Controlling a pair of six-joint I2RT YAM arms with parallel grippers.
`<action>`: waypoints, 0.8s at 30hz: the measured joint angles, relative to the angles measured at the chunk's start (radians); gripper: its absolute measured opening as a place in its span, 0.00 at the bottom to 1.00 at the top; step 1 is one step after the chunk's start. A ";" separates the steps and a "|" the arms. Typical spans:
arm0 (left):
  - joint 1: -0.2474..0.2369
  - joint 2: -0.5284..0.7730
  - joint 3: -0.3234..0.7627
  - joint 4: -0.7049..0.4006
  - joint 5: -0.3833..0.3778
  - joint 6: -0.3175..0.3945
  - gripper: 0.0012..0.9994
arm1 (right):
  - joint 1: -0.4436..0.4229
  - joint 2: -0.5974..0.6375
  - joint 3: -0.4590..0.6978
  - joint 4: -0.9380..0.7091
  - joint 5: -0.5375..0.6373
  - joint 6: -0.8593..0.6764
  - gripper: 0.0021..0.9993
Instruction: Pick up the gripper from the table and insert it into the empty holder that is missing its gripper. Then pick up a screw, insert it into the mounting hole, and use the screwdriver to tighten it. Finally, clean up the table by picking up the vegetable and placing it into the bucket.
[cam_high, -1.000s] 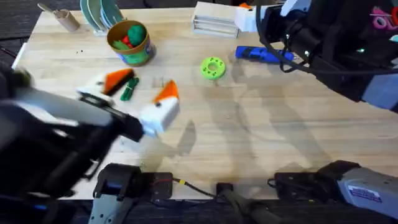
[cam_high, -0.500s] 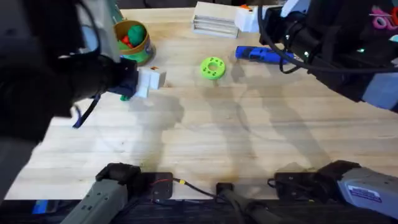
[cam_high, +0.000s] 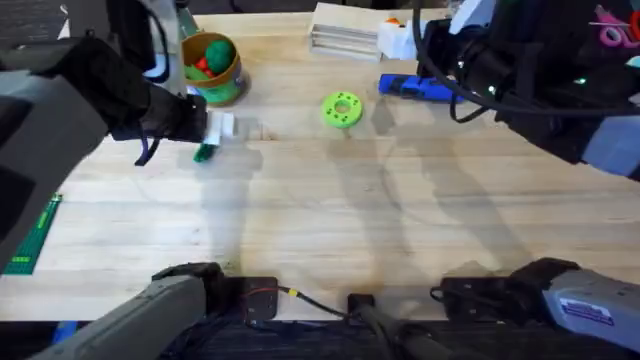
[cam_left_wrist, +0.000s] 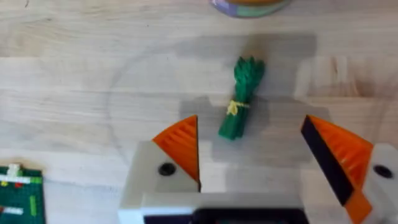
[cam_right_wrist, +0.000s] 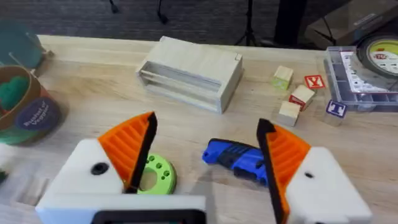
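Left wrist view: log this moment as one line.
left gripper: open, above vegetable | vegetable: on table, ungrasped | bucket: nearby | right gripper: open

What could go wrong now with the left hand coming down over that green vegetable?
The left hand is open over the vegetable, which lies lengthwise between the fingers; being slender, it may roll or slip as they close. The bucket stands close by and already holds toys, so a careless lift could knock it or drop the vegetable on its rim.
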 joint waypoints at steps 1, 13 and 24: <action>0.021 0.016 -0.004 0.019 0.017 0.005 0.99 | 0.000 0.000 0.000 0.000 0.000 0.000 0.99; 0.093 0.270 -0.012 0.137 0.130 0.094 0.99 | 0.000 0.000 0.000 0.000 0.000 0.000 1.00; 0.093 0.378 -0.013 0.189 0.157 0.116 0.99 | 0.000 0.000 0.000 0.000 0.000 0.000 0.99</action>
